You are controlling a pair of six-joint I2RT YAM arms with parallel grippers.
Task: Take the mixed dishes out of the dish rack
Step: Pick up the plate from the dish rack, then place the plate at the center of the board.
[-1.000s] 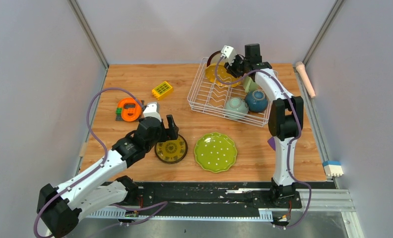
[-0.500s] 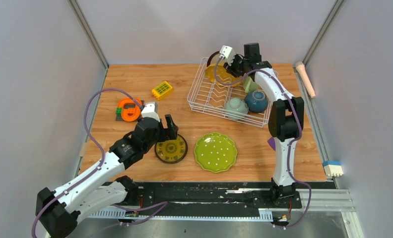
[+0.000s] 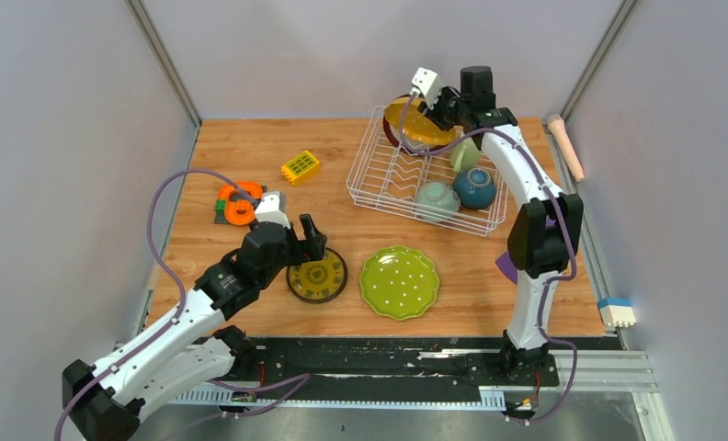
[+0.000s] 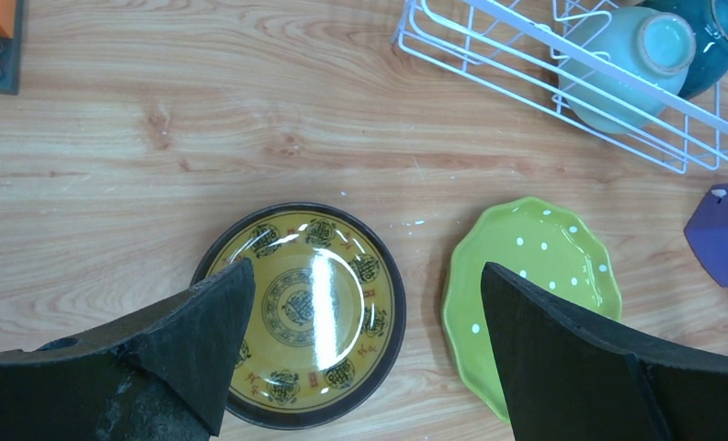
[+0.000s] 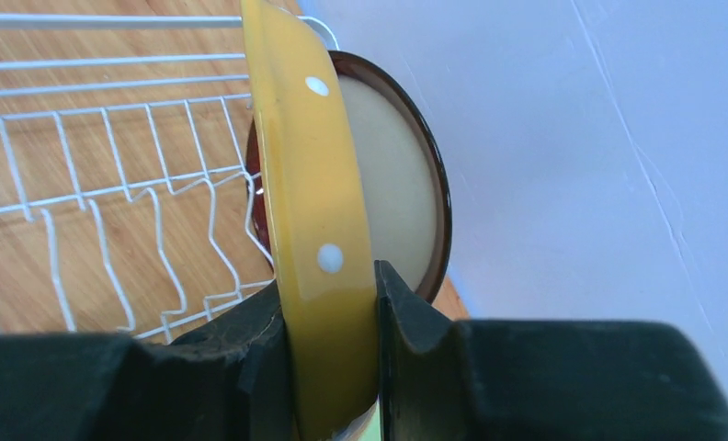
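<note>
Right gripper (image 5: 331, 322) clamped on the rim of the orange white-dotted plate (image 5: 296, 165), which I hold on edge at the far end of the dish rack (image 3: 388, 179), just beside the maroon-rimmed plate (image 5: 392, 193). Mint bowl (image 3: 437, 199) and teal bowl (image 3: 476, 186) lie in the rack's near side. Left gripper (image 4: 365, 276) hangs wide open over the black yellow-patterned plate (image 4: 301, 312), on the table in front of the rack, beside the green dotted plate (image 4: 535, 266).
</note>
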